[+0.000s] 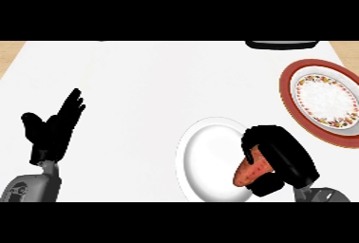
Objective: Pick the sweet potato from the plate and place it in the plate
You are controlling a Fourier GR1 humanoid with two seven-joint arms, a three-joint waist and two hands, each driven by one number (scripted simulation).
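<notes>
No brand, label or writing can be read anywhere you look. At the counter's left side your black left hand rests with straight, spread fingers pointing up and away, touching nothing, on its grey forearm coming in from the near edge. The smooth white counter top lies bare between that hand and the plates, a wide stretch running to the far edge, and tan wood shows past its far left and far right corners.

Right of centre, by the near edge, sits the plain white round plate. Your black right hand is over that plate's right part, fingers and thumb curled round the orange-red sweet potato, whose lower end shows below the fingers. You cannot tell whether the potato touches the plate's surface or is just off it.

Near the far right corner lies the red-rimmed round plate with a flowered border and white centre, close beside the white plate but apart from it, its right side cut by the view's edge. A dark object, only partly visible, sits at the far edge.
</notes>
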